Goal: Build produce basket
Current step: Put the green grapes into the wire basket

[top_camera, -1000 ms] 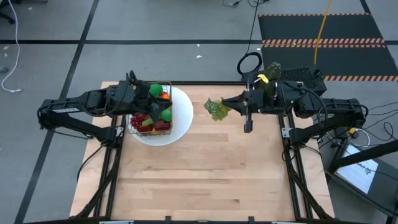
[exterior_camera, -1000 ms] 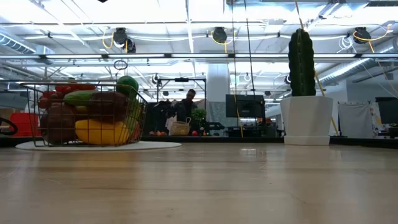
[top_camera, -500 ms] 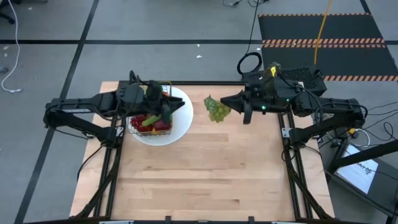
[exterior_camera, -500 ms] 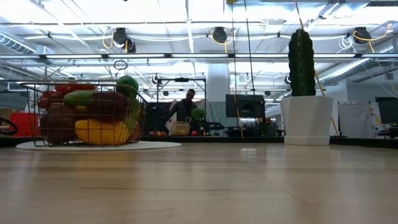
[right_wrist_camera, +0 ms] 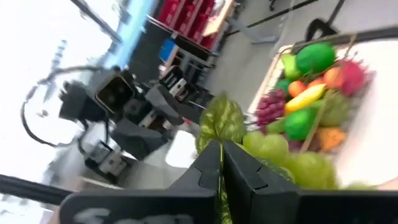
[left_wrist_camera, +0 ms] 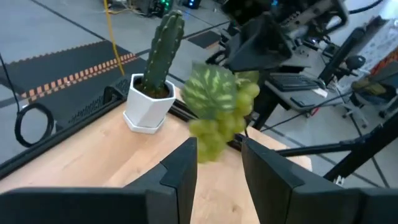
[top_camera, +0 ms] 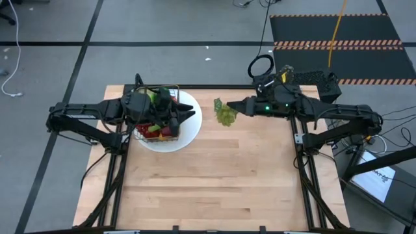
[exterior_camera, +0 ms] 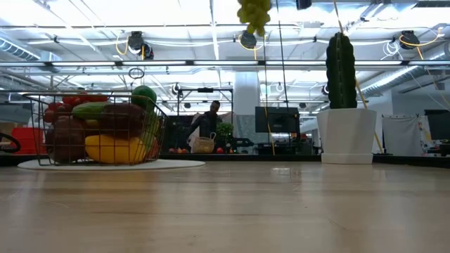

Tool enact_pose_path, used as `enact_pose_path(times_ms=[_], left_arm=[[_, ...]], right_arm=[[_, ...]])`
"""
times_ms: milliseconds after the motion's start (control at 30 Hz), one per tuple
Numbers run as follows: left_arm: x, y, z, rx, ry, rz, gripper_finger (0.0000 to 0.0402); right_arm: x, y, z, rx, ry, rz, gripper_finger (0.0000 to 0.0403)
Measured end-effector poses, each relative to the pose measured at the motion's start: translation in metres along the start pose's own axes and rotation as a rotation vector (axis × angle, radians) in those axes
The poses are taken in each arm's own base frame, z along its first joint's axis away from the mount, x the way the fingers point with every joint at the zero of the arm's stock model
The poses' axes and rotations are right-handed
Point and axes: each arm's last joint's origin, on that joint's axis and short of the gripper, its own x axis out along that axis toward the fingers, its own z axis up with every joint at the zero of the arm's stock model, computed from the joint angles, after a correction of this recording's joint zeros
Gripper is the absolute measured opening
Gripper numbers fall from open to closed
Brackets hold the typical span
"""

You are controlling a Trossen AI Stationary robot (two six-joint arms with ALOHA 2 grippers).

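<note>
Your wooden bench, right gripper pinching green grapes above the far edge, left gripper partly spread over your basket near the far-left corner.

Overhead, table-level, 2 wrist views

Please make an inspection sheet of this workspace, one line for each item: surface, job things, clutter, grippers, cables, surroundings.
Surface: wooden table, mostly bare.
Job things: wire basket full of produce, on a white plate; green grapes in the air beside the plate.
Clutter: potted cactus at the table's far edge.
Grippers: right gripper shut on the green grapes; left gripper over the plate, fingers apart, holding nothing.
Cables: a coiled cable on the floor and a yellow cable hanging from above.
Surroundings: a person far behind the table.
</note>
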Motion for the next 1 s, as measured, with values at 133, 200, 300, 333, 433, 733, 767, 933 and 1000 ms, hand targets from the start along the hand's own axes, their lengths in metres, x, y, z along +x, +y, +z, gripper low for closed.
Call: enact_pose_path(times_ms=[133,200,300,333,433,733,767,933,1000], left_arm=[[-0.004,-0.003,0.0,0.028,-0.002,-0.019,0.0127],[-0.005,-0.004,0.0,0.029,-0.006,-0.025,0.0127],[-0.004,-0.005,0.0,0.03,-0.001,-0.026,0.0127],[-0.004,-0.005,0.0,0.03,0.0,-0.03,0.0127],[-0.005,-0.005,0.0,0.047,0.008,-0.058,0.0127],[-0.007,-0.012,-0.003,0.052,0.044,-0.142,0.0182],[-0.007,-0.013,-0.004,0.054,0.047,-0.149,0.0192],[-0.009,-0.019,-0.007,0.088,0.054,-0.177,0.0229],[-0.01,-0.021,-0.008,0.104,0.056,-0.186,0.0237]], right_arm=[[0.011,-0.017,-0.011,0.145,-0.039,0.084,0.0001],[0.015,-0.027,-0.017,0.215,-0.066,0.149,0.0001],[0.019,-0.043,-0.026,0.308,-0.124,0.228,0.0001],[0.019,-0.051,-0.029,0.335,-0.143,0.232,0.0001],[0.02,-0.07,-0.041,0.398,-0.176,0.23,0.0001],[0.018,-0.075,-0.06,0.44,-0.227,0.188,0.0001],[0.017,-0.075,-0.061,0.434,-0.235,0.183,0.0001],[0.016,-0.073,-0.065,0.43,-0.279,0.166,0.0001],[0.015,-0.072,-0.066,0.43,-0.283,0.163,0.0001]])
